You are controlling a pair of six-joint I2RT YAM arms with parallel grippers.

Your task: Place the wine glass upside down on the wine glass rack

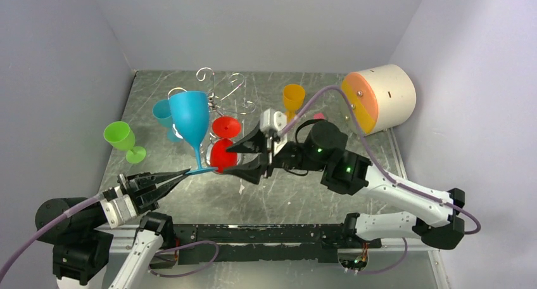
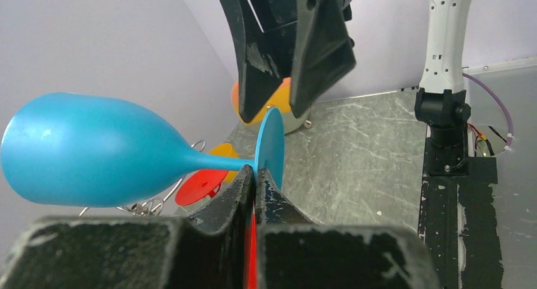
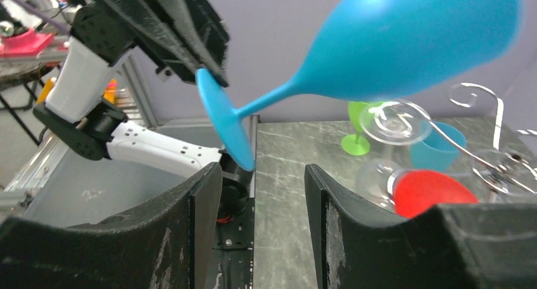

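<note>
on the left side i see the left gripper [image 1: 183, 173] pressed together on the edge of the foot of the blue wine glass [image 1: 190, 115], which is held in the air over the table, tilted, with its bowl higher than its foot. just behind it stands the wine glass rack [image 1: 212, 80], with a red glass [image 1: 223, 154] close by it. to the right, the right gripper [image 1: 235, 160] is spread, its fingertips just short of the blue foot.

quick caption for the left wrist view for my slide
Left gripper pinching a blue wine glass by its foot, right gripper poised open just beyond it.
</note>
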